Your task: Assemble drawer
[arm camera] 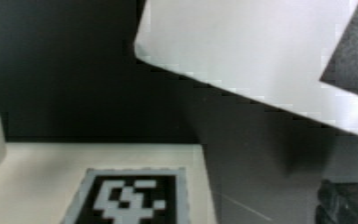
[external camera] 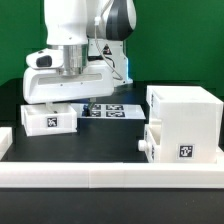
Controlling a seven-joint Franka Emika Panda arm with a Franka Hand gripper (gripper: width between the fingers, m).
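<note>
Matte black table (external camera: pixel 108 136), boxy white casing (external camera: pixel 186 110)

**One wide view, one tight view**

The exterior camera sits off the arm, slightly above the black tabletop (external camera: pixel 110 135). It looks across the long low white border rail (external camera: pixel 90 182), which lies nearest the lens, toward the green backdrop (external camera: pixel 170 50). It stands far enough back to take in the white robot arm (external camera: pixel 75 40), the marker board (external camera: pixel 110 110) and the tall boxy white plastic casing (external camera: pixel 185 115) on the exterior view's right.

The wrist camera rides on the arm and looks steeply down from very close, so its picture is blurred. Both views appear to share a black-and-white square tag (external camera: pixel 47 123) (arm camera: pixel 131 198) on a white surface and the dark table beside it.
</note>
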